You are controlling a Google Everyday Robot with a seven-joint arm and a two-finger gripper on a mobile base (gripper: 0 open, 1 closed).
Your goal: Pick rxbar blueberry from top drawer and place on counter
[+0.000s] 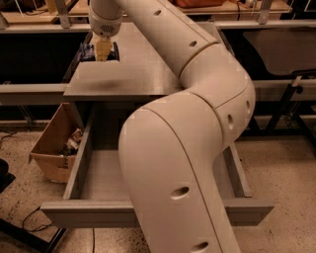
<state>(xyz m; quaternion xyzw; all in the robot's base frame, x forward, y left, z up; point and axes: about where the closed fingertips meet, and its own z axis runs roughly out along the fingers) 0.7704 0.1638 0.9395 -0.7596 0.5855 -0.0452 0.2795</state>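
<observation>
My gripper [103, 49] hangs over the far left part of the grey counter [133, 74], pointing down. Its yellowish fingers are shut on the rxbar blueberry [88, 52], a dark navy bar that sticks out on both sides of them. The bar does not touch the counter. The top drawer [94, 215] stands pulled out below the counter, and the part of its floor that shows is bare. My large cream arm [187, 148] hides the drawer's middle.
A brown cardboard box [52, 148] with clutter stands on the floor left of the drawer. A metal rail [29, 89] runs left of the counter. A wooden tabletop [222, 7] lies behind. Cables [29, 217] trail on the speckled floor at lower left.
</observation>
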